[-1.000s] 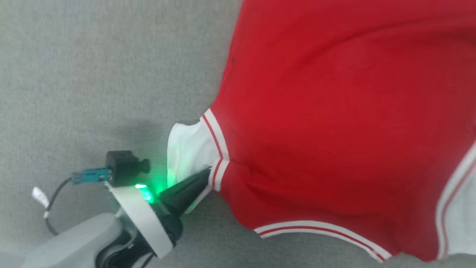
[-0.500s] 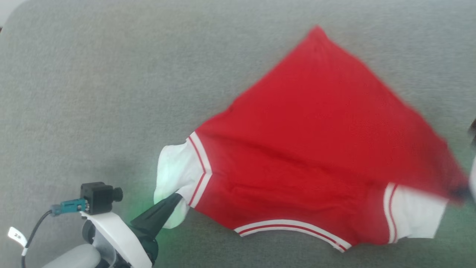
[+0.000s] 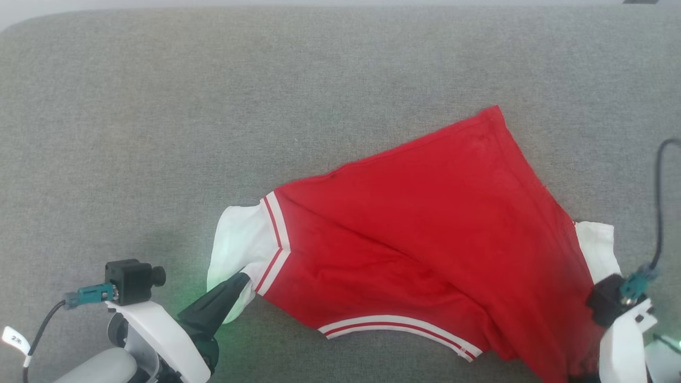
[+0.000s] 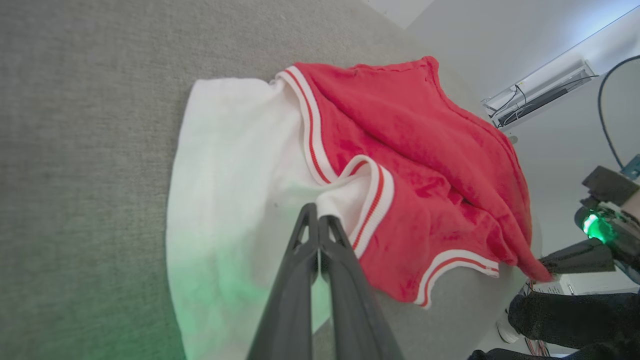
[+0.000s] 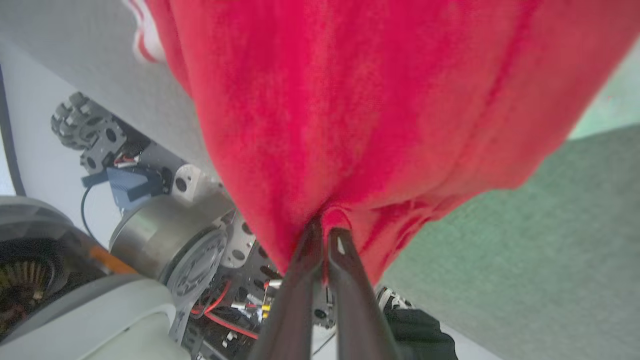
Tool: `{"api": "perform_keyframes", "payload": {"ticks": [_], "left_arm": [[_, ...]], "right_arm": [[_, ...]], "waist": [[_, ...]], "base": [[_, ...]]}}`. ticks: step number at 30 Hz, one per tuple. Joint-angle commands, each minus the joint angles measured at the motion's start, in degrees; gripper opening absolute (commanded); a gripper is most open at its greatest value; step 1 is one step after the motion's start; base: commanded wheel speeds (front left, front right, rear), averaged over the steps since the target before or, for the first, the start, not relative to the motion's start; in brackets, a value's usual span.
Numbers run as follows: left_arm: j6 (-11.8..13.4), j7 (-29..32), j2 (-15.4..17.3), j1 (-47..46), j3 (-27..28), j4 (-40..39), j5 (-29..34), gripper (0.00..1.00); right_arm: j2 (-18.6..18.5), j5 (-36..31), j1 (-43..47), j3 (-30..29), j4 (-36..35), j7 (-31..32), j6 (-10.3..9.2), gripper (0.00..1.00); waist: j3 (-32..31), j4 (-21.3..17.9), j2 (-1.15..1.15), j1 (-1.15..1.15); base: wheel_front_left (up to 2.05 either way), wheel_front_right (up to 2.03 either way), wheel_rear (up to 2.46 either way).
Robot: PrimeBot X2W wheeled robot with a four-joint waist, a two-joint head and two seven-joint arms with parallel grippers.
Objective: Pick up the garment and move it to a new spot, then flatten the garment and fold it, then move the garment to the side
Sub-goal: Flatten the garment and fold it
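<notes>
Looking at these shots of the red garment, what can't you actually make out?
Head view: the garment's lower right corner, under the right wrist camera and cut by the bottom edge.
Right wrist view: the garment's outline, cut off at the top edge.
Left wrist view: the pinched cloth, hidden behind the left gripper.
Head view: the cable tag's print, too small.

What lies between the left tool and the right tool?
The garment spans that stretch in the head view; the left tool and right tool are each shut on an end.
</notes>
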Motion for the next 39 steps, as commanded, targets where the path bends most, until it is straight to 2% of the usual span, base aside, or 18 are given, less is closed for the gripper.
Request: {"api": "perform_keyframes", "payload": {"ticks": [1,2,7,10,14,17,20,28,33,38,39], "left_arm": [[0.1,0.0,-0.1,0.6,0.1,0.4,1.0,0.0],[0.1,0.0,-0.2,0.7,0.2,0.5,1.0,0.0],[0.1,0.0,-0.5,1.7,1.1,0.3,1.2,0.0],[0.1,0.0,-0.9,2.5,1.9,0.0,1.1,0.0],[0.1,0.0,-1.5,1.8,2.4,-0.5,2.1,0.0],[0.1,0.0,-2.2,0.6,2.3,-1.0,2.9,0.0],[0.1,0.0,-3.0,-1.0,1.5,-1.1,3.6,0.0],[0.1,0.0,-5.4,-5.3,-0.3,-0.3,4.4,0.0],[0.1,0.1,-7.2,-6.9,-1.1,0.7,4.5,0.0],[0.2,0.1,-8.1,-7.3,-1.6,1.4,4.1,0.0],[0.2,0.1,-8.2,-7.4,-1.7,1.5,4.0,0.0]], "right_arm": [[0.7,-1.7,-0.8,-0.9,-0.4,-2.0,0.0,0.54],[0.6,-2.2,-0.9,-1.4,-0.7,-2.5,0.0,1.0],[-0.3,-1.7,-0.4,-5.2,-3.6,-3.2,0.0,1.0],[-0.3,0.5,-0.7,-10.1,-7.1,-2.4,0.0,1.0],[-1.4,1.9,-6.2,-16.0,-10.3,-1.0,0.0,1.0],[-0.8,0.9,-13.9,-17.5,-8.8,-2.3,0.0,1.0],[-0.4,-2.4,-22.4,-15.1,-4.3,-3.7,0.0,1.0],[2.3,-10.6,-40.7,-1.3,12.3,-7.7,0.0,1.0],[2.5,-12.3,-46.3,5.3,21.2,-10.4,0.0,1.0],[2.2,-10.5,-46.9,11.1,27.2,-9.9,0.01,1.0],[2.0,-9.9,-46.8,12.1,27.8,-9.6,0.02,0.47]], "waist": [[-0.1,-0.3,0.0,0.0],[-0.2,-0.4,0.0,0.0],[-0.5,-0.9,0.0,0.0],[-0.1,-1.0,0.0,0.0],[1.5,-0.3,0.0,0.0],[3.0,0.7,0.0,0.0],[4.9,2.4,0.0,0.0],[10.4,6.6,0.0,0.0],[12.3,8.4,0.0,0.0],[12.4,9.0,0.0,0.0],[12.3,9.0,0.0,0.0]], "base": [[0.0,0.0,0.0],[0.0,0.0,0.0],[0.0,0.0,0.0],[0.0,0.0,0.0],[0.0,0.0,0.0],[0.0,0.0,0.0],[0.0,0.0,0.0],[0.0,0.0,0.0],[0.0,0.0,0.0],[0.0,0.0,0.0],[0.0,0.0,0.0]]}}
